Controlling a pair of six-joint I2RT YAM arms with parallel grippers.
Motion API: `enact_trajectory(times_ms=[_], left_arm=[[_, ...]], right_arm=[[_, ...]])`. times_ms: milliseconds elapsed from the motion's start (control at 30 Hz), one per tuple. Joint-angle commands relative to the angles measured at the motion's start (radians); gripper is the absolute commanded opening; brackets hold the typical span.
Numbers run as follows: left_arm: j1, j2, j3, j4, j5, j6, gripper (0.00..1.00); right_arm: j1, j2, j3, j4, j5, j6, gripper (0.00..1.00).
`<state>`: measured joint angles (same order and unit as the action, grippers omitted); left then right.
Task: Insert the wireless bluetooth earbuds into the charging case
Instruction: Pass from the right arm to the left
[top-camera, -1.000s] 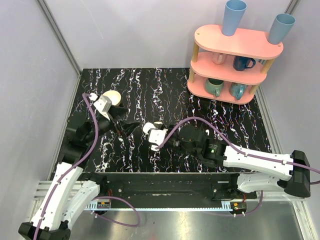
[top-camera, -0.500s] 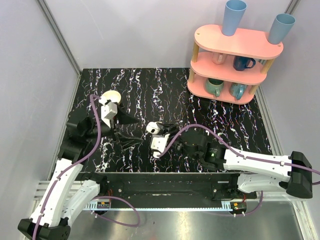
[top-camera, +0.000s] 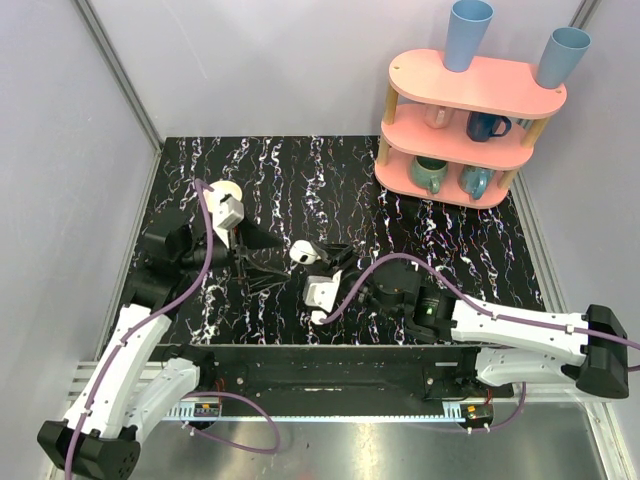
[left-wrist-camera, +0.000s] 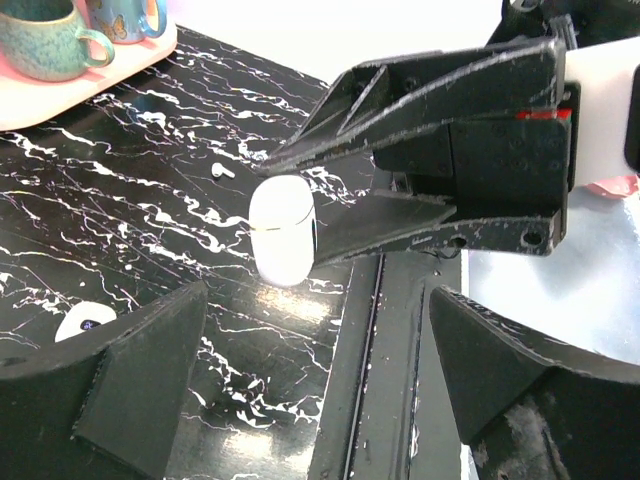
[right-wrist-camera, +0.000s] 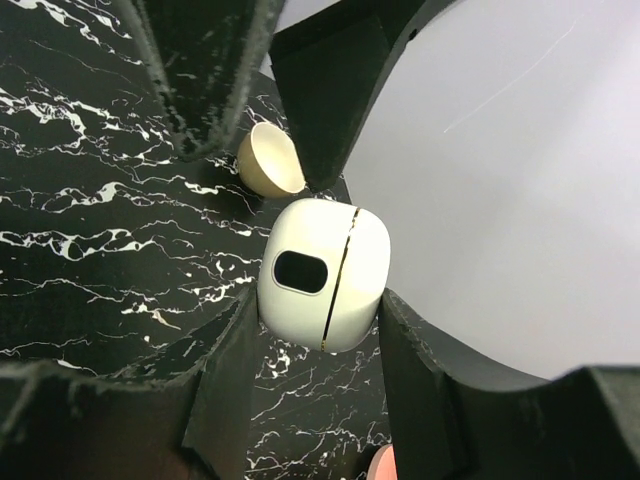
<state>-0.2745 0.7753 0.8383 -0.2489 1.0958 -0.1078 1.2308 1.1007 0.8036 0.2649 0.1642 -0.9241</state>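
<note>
Table (top-camera: 450, 230): black slab with white marble veining, glossy. It is walled by plain grey panels at 9, 12 and 3 o'clock, and a black rail runs along the near edge at 6. Open surface lies through the middle and toward 3 o'clock. A pink three-tier shelf (top-camera: 470, 85), rounded and on wooden posts, fills the 1 o'clock corner and carries glazed mugs and blue cups. A cream bowl (top-camera: 226, 191), smooth and half-round, sits near 10 o'clock. The right gripper (top-camera: 312, 256) is clenched on the case (top-camera: 302, 252) just left of centre. The case is a smooth white rounded square with a thin seam and a dark oval spot, and one black finger presses each of two opposite sides. The left gripper (top-camera: 268, 252) is released, its matte black wedge fingers spread wide, just beside the case at its 9 o'clock and not touching it. One earbud (left-wrist-camera: 222, 171), a tiny white bean, lies on the bare table. In the left wrist view it is at 10 o'clock from the case, well apart. A flat white piece (left-wrist-camera: 83, 320) with a dark centre lies on the table at 8 o'clock in that view.
</note>
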Motion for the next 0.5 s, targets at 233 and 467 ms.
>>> enact_trajectory(times_ms=[233, 467], left_arm=[[-0.026, 0.051, 0.027, 0.111, -0.028, -0.075, 0.9], [-0.037, 0.064, 0.016, 0.102, -0.056, -0.07, 0.77]], right_arm=[[0.024, 0.019, -0.009, 0.117, 0.012, -0.099, 0.16], [0.03, 0.024, -0.009, 0.123, -0.003, -0.096, 0.16]])
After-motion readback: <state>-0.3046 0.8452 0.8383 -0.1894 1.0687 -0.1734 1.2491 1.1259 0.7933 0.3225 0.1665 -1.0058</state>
